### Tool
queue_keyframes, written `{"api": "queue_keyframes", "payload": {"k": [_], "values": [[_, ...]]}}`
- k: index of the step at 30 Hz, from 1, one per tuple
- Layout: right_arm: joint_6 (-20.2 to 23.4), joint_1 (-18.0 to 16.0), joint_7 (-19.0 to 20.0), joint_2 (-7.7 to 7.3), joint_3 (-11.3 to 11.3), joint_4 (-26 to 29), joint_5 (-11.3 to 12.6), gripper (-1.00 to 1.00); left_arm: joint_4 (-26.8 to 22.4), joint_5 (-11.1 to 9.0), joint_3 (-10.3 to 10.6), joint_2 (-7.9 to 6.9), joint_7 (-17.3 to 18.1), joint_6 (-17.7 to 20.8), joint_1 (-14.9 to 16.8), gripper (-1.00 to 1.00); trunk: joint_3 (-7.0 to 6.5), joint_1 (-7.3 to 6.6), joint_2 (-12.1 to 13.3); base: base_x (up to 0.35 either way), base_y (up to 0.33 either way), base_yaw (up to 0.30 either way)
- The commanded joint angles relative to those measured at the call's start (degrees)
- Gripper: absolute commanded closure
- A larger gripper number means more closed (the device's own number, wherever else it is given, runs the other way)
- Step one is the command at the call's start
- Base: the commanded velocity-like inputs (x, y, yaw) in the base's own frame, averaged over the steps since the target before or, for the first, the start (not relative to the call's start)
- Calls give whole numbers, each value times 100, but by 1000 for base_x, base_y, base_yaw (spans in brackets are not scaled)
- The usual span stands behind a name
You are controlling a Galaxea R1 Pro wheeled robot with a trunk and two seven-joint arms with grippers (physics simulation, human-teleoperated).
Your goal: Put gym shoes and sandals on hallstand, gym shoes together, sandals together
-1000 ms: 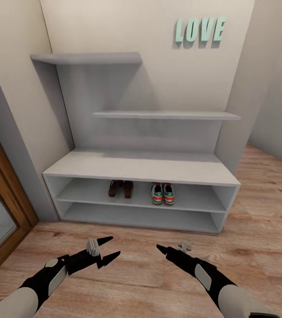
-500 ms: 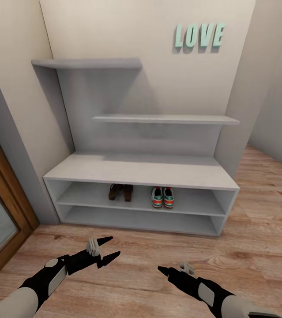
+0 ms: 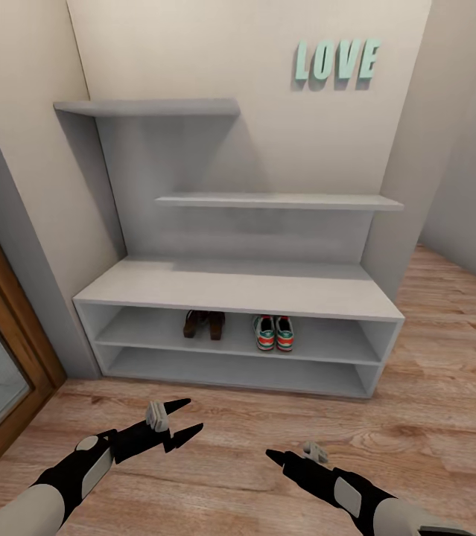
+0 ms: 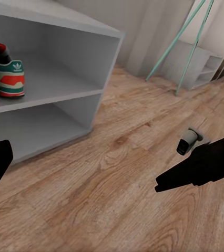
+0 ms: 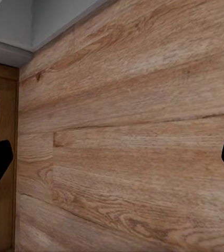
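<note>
Both sandals (image 3: 204, 324) and both gym shoes (image 3: 273, 333) sit paired inside the hallstand (image 3: 238, 286); left gripper (image 3: 182, 418) and right gripper (image 3: 282, 458) are spread, empty; retreating clear suffices.

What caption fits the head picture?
Sandals and gym shoes sit paired on the hallstand.

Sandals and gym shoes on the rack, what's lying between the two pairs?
Nothing: in the head view only bare grey shelf separates the sandals from the gym shoes.

Bare corridor floor (image 3: 238, 417) lies between fingers and hallstand (image 3: 238, 286).
</note>
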State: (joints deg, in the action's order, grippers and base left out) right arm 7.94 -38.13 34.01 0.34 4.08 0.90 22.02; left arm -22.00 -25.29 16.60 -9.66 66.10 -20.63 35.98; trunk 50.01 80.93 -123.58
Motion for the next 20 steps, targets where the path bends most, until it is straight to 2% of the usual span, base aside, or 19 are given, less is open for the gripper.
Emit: {"api": "queue_keyframes", "payload": {"k": [1,20], "values": [[58,-1,9,0,40,6,22,-100,3,-52,49,-7,-1,-29,5,-100,5,-1,-2,0,0,0],[58,-1,9,-8,40,6,22,-100,2,-46,55,5,3,-29,5,-100,5,-1,-2,0,0,0]]}}
